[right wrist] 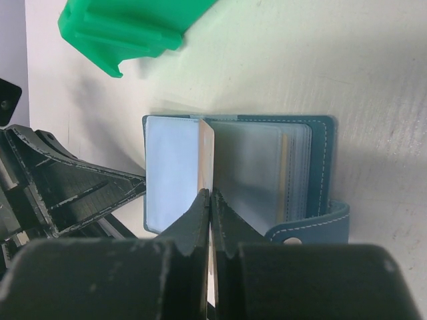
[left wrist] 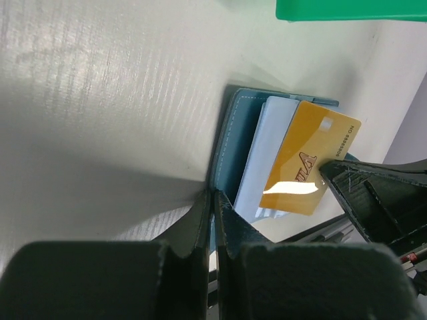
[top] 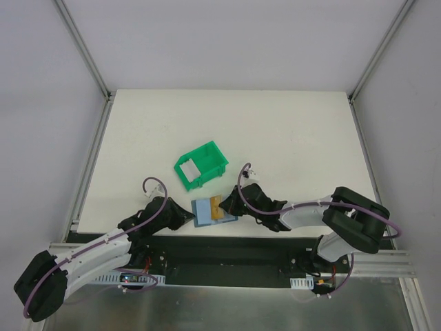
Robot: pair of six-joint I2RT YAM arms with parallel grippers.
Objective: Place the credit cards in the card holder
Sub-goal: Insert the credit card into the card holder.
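Pincer [right wrist: 209, 194], right, clamped on gold card [right wrist: 207, 155].

Teal card holder [right wrist: 253, 167] with white stitching, gold card [left wrist: 310, 163], green bin [top: 201, 164], white table [top: 275, 131].

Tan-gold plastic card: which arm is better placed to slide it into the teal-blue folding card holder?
Right. The right pincer is shut on the tan-gold plastic card, held over the open teal-blue folding card holder. The left pincer is shut on the holder's cover, steadying it.
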